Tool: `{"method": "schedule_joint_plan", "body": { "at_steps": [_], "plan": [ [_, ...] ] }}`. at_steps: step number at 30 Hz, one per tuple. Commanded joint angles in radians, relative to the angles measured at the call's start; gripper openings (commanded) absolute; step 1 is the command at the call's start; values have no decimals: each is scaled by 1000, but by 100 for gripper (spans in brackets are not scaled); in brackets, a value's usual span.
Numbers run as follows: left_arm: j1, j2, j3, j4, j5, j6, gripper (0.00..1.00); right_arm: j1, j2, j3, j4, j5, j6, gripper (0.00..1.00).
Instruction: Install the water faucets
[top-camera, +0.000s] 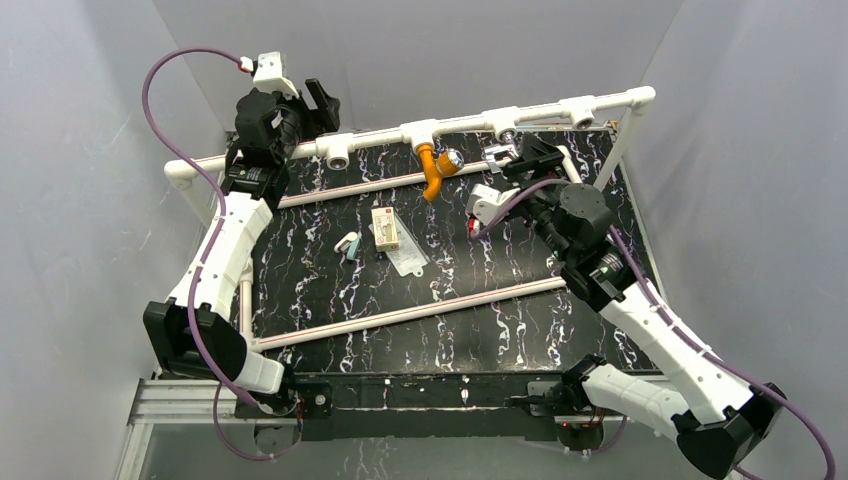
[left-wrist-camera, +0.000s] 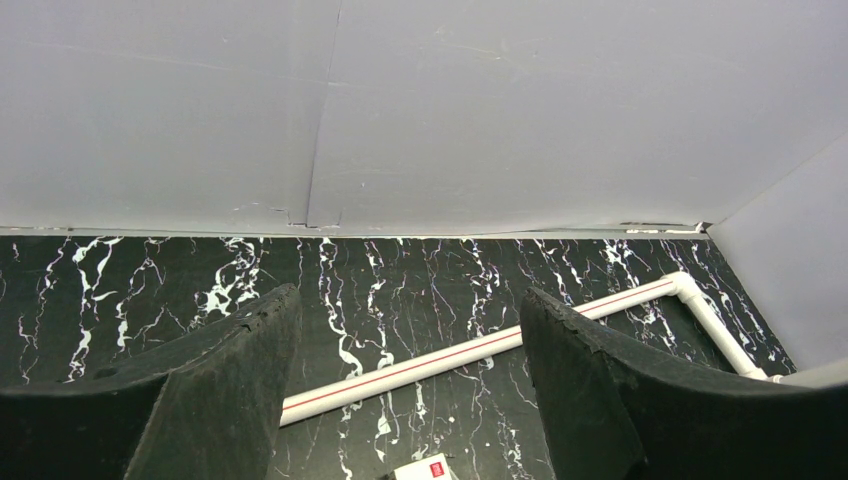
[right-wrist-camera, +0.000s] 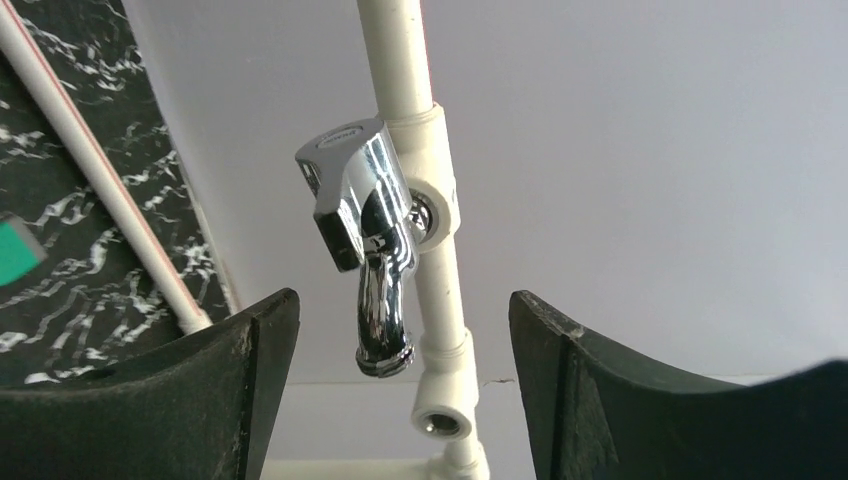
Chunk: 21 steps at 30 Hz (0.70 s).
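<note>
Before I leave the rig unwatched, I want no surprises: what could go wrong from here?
The chrome faucet shows a bit of bare metal neck at its tee, so it may not be fully seated and could loosen. The right gripper stands open around it; pulling away sideways could knock it askew.

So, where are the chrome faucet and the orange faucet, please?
chrome faucet (right-wrist-camera: 360, 215), right wrist view, on its shiny body.
orange faucet (top-camera: 432, 172), top external view, on its orange body.
</note>
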Motion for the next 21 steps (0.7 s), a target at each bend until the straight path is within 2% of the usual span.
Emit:
{"method": "schedule_joint_plan", "body": {
  "at_steps": [1, 8, 12, 21],
  "plan": [
    [13, 130, -108, -288, -1, 7, 77, 16, 23, -26, 164, 18, -190, 82],
    [13, 133, -108, -289, -1, 7, 77, 59, 72, -13, 198, 66, -304, 77],
    [15, 130, -107, -290, -1, 7, 77, 68, 96, 7, 181, 80, -323, 74],
    [15, 129, -108, -290, -1, 6, 77, 70, 130, -6, 240, 125, -338, 61]
  ]
}}
